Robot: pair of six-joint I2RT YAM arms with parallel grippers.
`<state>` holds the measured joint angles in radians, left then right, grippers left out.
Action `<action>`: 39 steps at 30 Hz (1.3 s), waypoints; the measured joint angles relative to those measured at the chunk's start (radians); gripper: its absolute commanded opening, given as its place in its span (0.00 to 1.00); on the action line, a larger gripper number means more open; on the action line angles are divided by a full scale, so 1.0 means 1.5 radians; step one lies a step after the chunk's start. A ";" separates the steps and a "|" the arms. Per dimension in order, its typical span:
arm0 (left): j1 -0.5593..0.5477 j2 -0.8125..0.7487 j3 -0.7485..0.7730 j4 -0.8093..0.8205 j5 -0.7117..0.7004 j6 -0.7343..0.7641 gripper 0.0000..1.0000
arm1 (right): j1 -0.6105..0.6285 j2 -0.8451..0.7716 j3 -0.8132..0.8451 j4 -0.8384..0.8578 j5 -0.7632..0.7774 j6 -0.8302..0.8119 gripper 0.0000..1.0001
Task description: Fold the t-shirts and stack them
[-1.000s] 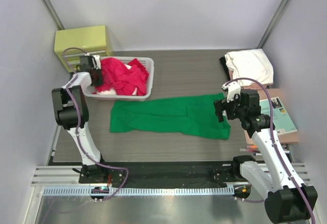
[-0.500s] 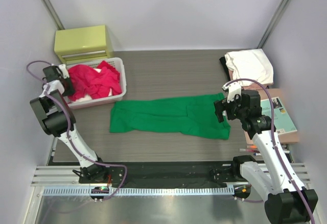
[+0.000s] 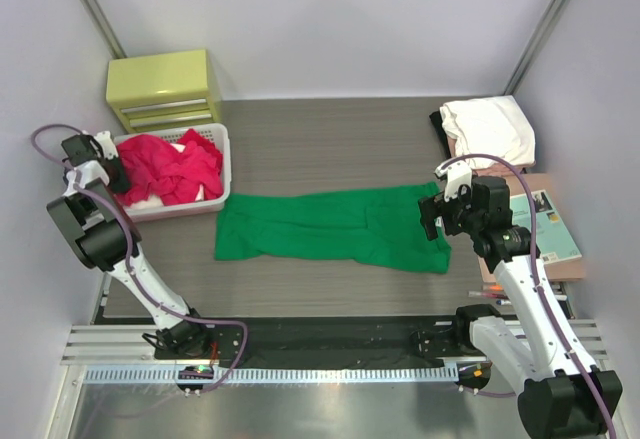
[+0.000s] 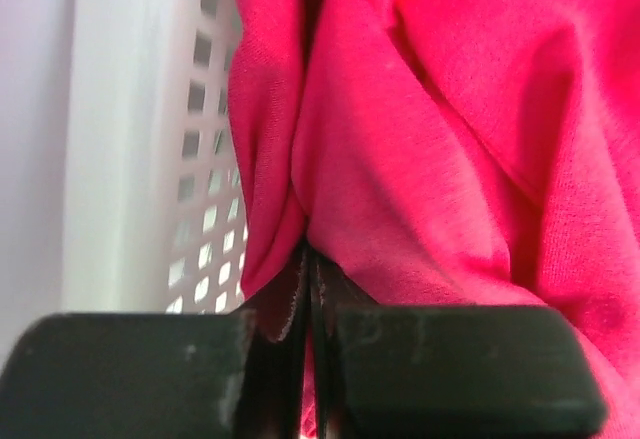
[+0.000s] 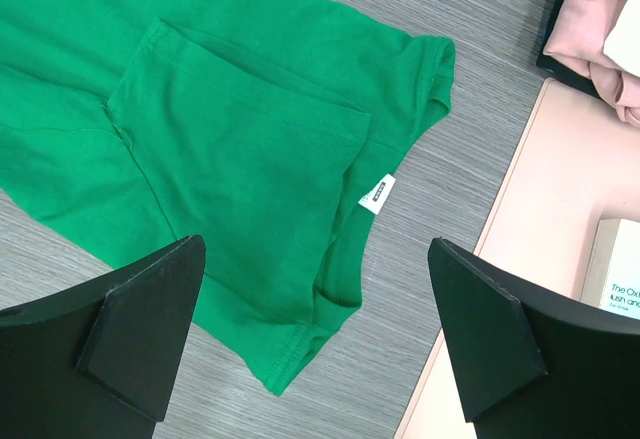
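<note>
Surface: grey wood-grain table (image 3: pixel 340 134) between pale walls, with a yellow-green drawer box (image 3: pixel 162 87) at the far left corner.
Laid out: the green t-shirt (image 3: pixel 330 227) lies flat lengthwise across the middle of the table, its sides turned in and its neck label (image 5: pixel 376 194) at the right end. It has not shifted in the last second.
Moved: the white slatted basket (image 3: pixel 222 164) now sits at the table's left edge, right up against the shirt's far left corner. 1 second ago it stood just beyond the shirt's far edge, nearly touching it.
Load: red t-shirts (image 3: pixel 165 164) are heaped in the basket over a little white cloth.
Left tool: the left gripper (image 4: pixel 308 259) is clenched on a fold of red cloth beside the basket wall. Its arm has swung out left and the basket has slid with it.
Right tool: the right gripper (image 5: pixel 318 319) has its jaws spread wide and holds nothing. It hovers above the shirt's neck end, unmoved.
Done pile: the folded stack (image 3: pixel 488 129), white on top, lies far right beside the book (image 3: pixel 545 224).
Meaning: the green shirt probably now has room for its next fold. The red ones still wait.
</note>
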<state>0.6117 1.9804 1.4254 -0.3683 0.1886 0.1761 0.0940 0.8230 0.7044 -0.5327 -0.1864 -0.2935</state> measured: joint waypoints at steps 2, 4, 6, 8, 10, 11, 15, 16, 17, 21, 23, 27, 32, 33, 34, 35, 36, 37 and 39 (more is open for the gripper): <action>0.000 0.006 0.015 -0.006 0.008 0.000 0.34 | 0.000 0.000 0.000 0.000 0.000 0.000 1.00; 0.000 0.008 0.025 -0.009 0.021 -0.004 0.48 | 0.000 0.000 -0.001 0.000 0.000 -0.001 1.00; 0.000 0.006 0.026 -0.009 0.045 -0.009 0.55 | 0.000 0.000 -0.001 0.000 0.000 -0.001 1.00; -0.001 -0.005 0.018 -0.002 0.063 -0.010 0.57 | 0.000 0.000 -0.001 0.000 0.000 -0.001 1.00; -0.004 -0.038 -0.010 0.008 0.075 -0.009 0.60 | 0.000 0.000 -0.001 0.000 -0.001 -0.002 1.00; -0.006 -0.063 -0.026 0.012 0.079 -0.009 0.61 | 0.000 0.000 -0.001 0.000 -0.002 -0.003 1.00; -0.014 -0.207 -0.096 0.016 0.111 -0.010 0.69 | 0.000 0.000 -0.001 0.000 -0.006 -0.003 1.00; -0.016 -0.251 -0.110 0.016 0.122 -0.009 0.70 | 0.000 0.000 -0.001 0.000 -0.007 -0.003 1.00; -0.017 -0.285 -0.118 0.017 0.131 -0.010 0.72 | 0.000 -0.001 -0.001 0.000 -0.008 -0.003 1.00; -0.025 -0.447 -0.163 0.016 0.181 -0.010 0.75 | 0.000 -0.007 -0.001 0.000 -0.013 -0.003 1.00; -0.037 -0.494 -0.176 -0.003 0.202 -0.009 0.75 | 0.000 -0.011 -0.001 0.000 -0.016 -0.003 1.00; -0.132 -0.540 -0.211 -0.068 0.206 0.007 0.27 | 0.000 -0.012 -0.001 0.000 -0.019 -0.004 0.26; -0.288 -0.527 -0.270 -0.138 0.194 0.023 0.00 | 0.000 0.022 0.014 -0.014 -0.032 -0.013 0.01; -0.317 -0.519 -0.275 -0.152 0.187 0.026 0.00 | 0.000 0.038 0.023 -0.019 -0.035 -0.013 0.01; -0.345 -0.511 -0.279 -0.160 0.176 0.028 0.00 | 0.000 0.060 0.036 -0.025 -0.038 -0.014 0.01; -0.372 -0.504 -0.282 -0.166 0.159 0.031 0.00 | 0.000 0.082 0.050 -0.027 -0.040 -0.016 0.01; -0.405 -0.497 -0.283 -0.170 0.139 0.031 0.00 | 0.000 0.099 0.060 -0.028 -0.040 -0.018 0.01; -0.437 -0.490 -0.283 -0.171 0.122 0.032 0.00 | 0.000 0.115 0.069 -0.030 -0.041 -0.019 0.01; -0.496 -0.474 -0.283 -0.172 0.095 0.031 0.00 | 0.000 0.142 0.087 -0.036 -0.042 -0.025 0.01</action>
<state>-0.1326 1.2690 1.0016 -0.6266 0.3317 0.2226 0.0940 1.0359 0.8345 -0.5873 -0.2497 -0.3305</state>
